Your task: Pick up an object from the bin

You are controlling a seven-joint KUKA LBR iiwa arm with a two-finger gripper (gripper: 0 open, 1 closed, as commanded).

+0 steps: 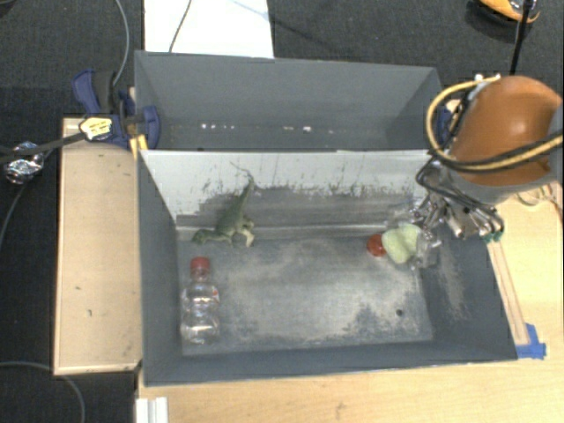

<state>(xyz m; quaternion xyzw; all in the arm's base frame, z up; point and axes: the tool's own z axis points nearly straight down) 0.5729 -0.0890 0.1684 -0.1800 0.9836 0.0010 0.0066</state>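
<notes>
Three loose things lie on the floor of the grey metal bin. Nearest, at the lower left of the frame, a clear plastic bottle with a red cap lies close to the left wall, its cap end pointing toward the back.

Farther back, at the right of the floor, sits a pale green lump with a red part on its left side; what kind of thing it is cannot be told. The gripper is down in the bin right against this lump's right side, touching it or nearly so. Whether it is open, closed or clamped on the lump cannot be told.

Slightly farther back, at the left of the floor by the foot of the scuffed back wall, a green toy dinosaur stands apart from the bottle, its tail raised against the wall.

Farthest, at the upper right of the frame, the wrist carries a rounded orange cover with a yellow cable looped round it.
</notes>
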